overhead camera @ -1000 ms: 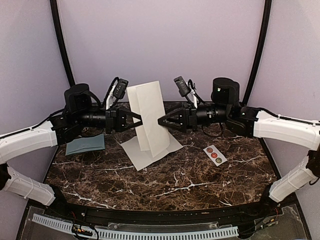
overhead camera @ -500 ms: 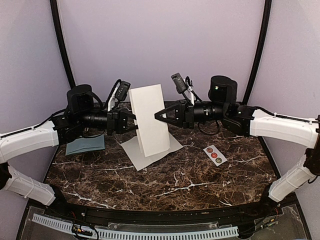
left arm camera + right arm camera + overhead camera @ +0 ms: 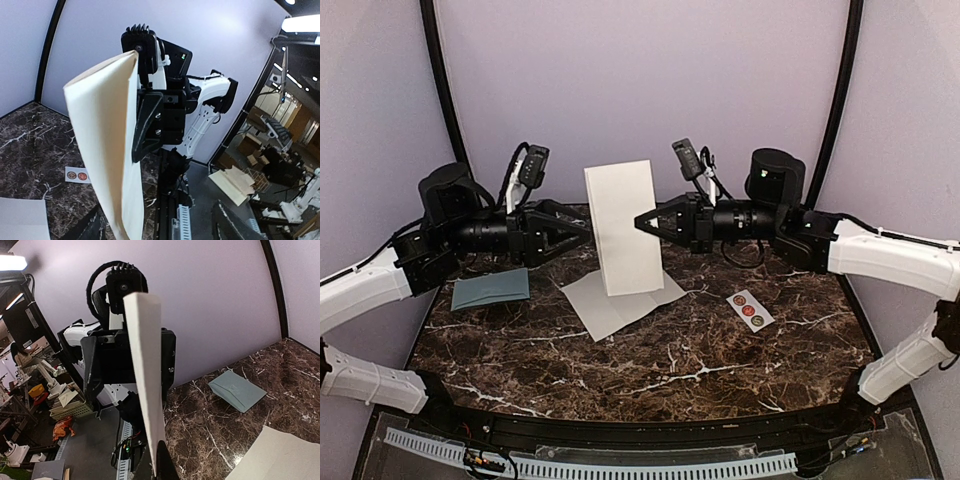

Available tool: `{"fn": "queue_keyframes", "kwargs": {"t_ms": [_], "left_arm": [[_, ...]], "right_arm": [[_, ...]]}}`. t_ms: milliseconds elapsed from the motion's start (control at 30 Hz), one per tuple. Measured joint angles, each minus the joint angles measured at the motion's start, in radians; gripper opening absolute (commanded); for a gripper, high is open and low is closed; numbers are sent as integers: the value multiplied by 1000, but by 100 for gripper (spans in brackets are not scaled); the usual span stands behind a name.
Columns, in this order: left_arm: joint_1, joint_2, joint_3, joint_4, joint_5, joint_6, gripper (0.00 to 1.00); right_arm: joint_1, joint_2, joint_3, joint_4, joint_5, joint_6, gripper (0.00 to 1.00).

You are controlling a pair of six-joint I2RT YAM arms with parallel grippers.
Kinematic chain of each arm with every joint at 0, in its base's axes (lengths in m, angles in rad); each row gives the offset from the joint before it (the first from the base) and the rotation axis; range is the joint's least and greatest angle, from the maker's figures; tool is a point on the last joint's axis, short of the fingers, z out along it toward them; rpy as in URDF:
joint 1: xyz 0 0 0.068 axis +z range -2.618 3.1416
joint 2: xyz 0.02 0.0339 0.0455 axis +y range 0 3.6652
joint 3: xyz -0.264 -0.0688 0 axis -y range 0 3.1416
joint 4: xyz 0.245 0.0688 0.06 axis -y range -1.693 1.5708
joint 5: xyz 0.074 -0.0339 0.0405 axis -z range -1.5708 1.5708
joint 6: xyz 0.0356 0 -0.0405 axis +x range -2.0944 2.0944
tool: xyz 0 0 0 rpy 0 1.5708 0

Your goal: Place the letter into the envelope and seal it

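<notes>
Right gripper (image 3: 640,222) pinching upright letter (image 3: 618,250), left gripper (image 3: 582,230) spread, empty (stickers (image 3: 750,309) illegible)

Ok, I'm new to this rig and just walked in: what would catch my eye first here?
A folded white letter stands upright in mid-air at the centre, pinched at its right edge by the right gripper. The left gripper faces it from the other side, fingers open and apart from it. The teal envelope lies flat on the table, far left.
</notes>
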Motion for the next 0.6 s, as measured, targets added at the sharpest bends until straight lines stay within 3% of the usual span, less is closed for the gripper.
{"fn": "queue_keyframes", "kwargs": {"t_ms": [167,433,467,533,567,600], "left_arm": [[1,-31,-4,40,0,-28,89],[1,37,3,10,-72,-34,95],[1,47,5,10,-74,-35,93],[1,65,6,10,-69,-39,80],[1,72,6,11,-66,-48,66],[1,80,6,16,-56,-49,58]], "right_arm": [[0,-3,-1,0,-10,-4,0],[0,-3,-1,-2,-54,-4,0],[0,-3,-1,-5,-55,-5,0],[0,-3,-1,-19,-53,-8,0],[0,-2,0,-26,-50,-11,0],[0,1,2,-34,-45,-13,0]]}}
